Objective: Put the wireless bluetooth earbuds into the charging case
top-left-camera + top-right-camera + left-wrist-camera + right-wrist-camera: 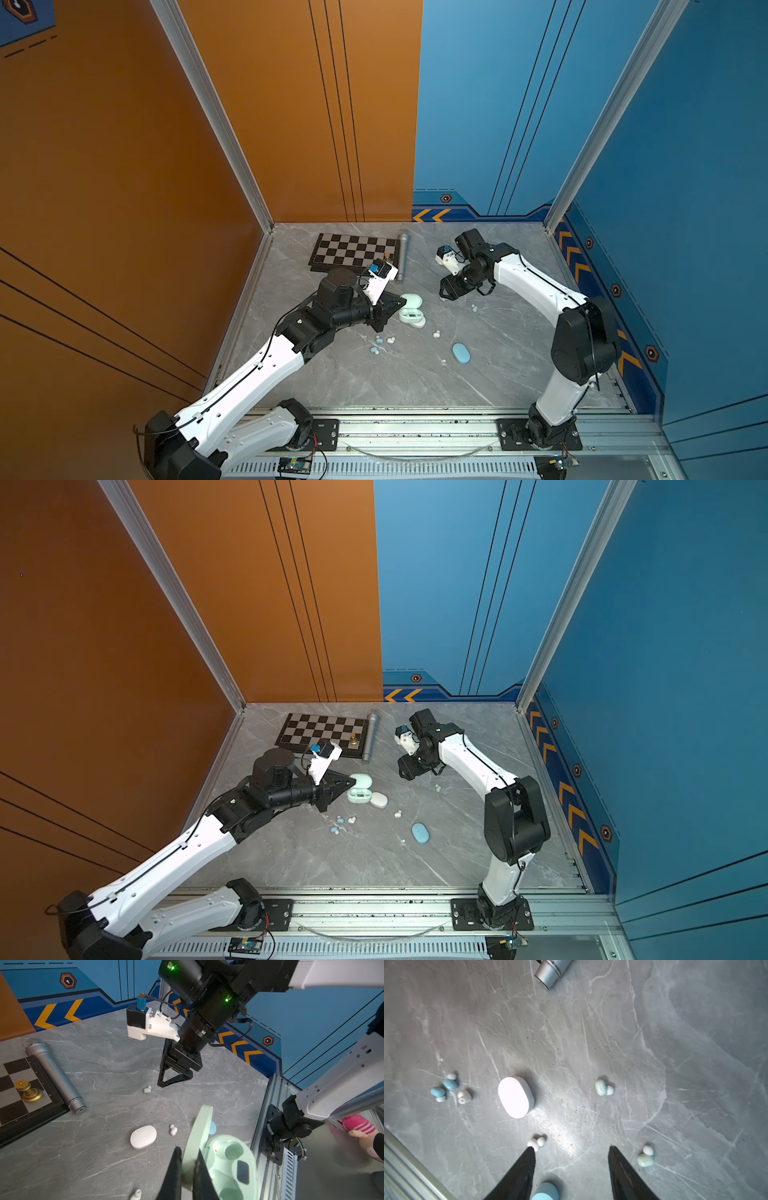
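Observation:
The mint-green charging case (412,316) (230,1165) hangs open in the air, both sockets empty. My left gripper (188,1165) (395,305) is shut on its raised lid (197,1132). My right gripper (571,1148) (445,293) hovers open over bare table, holding nothing. Earbuds lie loose on the table. Two are light blue (450,1084) (379,340) and one white (464,1096) in a cluster. Another white one (535,1142) (436,333) sits by a right fingertip. Pale green ones (601,1087) (645,1159) (473,308) lie apart.
A closed white case (515,1097) (379,800) lies on the table. A closed blue case (461,353) (546,1192) lies nearer the front. At the back are a chessboard (349,251) with a gold piece (387,257) and a silver microphone (402,257).

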`<state>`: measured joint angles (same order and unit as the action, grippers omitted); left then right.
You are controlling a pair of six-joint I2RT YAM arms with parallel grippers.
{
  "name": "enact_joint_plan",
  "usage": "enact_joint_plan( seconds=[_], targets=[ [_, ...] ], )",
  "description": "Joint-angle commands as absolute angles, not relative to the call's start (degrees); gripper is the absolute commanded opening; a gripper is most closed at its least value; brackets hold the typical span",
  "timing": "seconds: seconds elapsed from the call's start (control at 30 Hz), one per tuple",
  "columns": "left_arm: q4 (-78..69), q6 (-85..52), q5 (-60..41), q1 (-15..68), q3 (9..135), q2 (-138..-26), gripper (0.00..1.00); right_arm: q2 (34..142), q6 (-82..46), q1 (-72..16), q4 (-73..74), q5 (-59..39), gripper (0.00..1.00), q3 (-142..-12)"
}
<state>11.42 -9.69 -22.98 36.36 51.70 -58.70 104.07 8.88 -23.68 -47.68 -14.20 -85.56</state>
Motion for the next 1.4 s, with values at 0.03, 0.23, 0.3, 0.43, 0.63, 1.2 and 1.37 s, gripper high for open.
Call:
enact_joint_plan(
  seconds=[0.03, 0.23, 0.3, 0.43, 0.63, 1.2, 1.37],
  targets=[
    [6.6, -13.2, -22.5, 35.9, 49.7, -56.7, 0.00, 110.8, 15.0, -24.2, -52.1, -8.2, 0.58, -91.5],
    [6.3, -13.5, -22.1, 35.7, 49.3, -56.8, 0.00, 118.4, 16.2, -25.3, -52.8, -5.9, 0.53, -96.6],
    [6.1, -13.8, -22.0, 35.6, 49.3, -56.9, 0.00, 120.7, 16.2, -25.7, -52.8, -5.4, 0.50, -97.9],
    [5.5, -14.4, -22.5, 35.5, 49.3, -57.6, 0.00, 123.7, 16.0, -26.4, -52.8, -4.4, 0.46, -100.5],
    [5.2, -14.8, -22.8, 35.3, 50.3, -58.7, 0.00, 126.5, 15.6, -26.2, -52.8, -4.0, 0.42, -102.2],
    [6.2, -14.6, -22.9, 35.1, 52.5, -59.6, 0.00, 128.3, 14.3, -25.3, -52.8, -5.6, 0.32, -100.2],
    [6.5, -14.3, -23.2, 35.1, 53.1, -59.8, 0.00, 128.5, 14.2, -25.6, -52.8, -5.5, 0.27, -100.0]
  ],
)
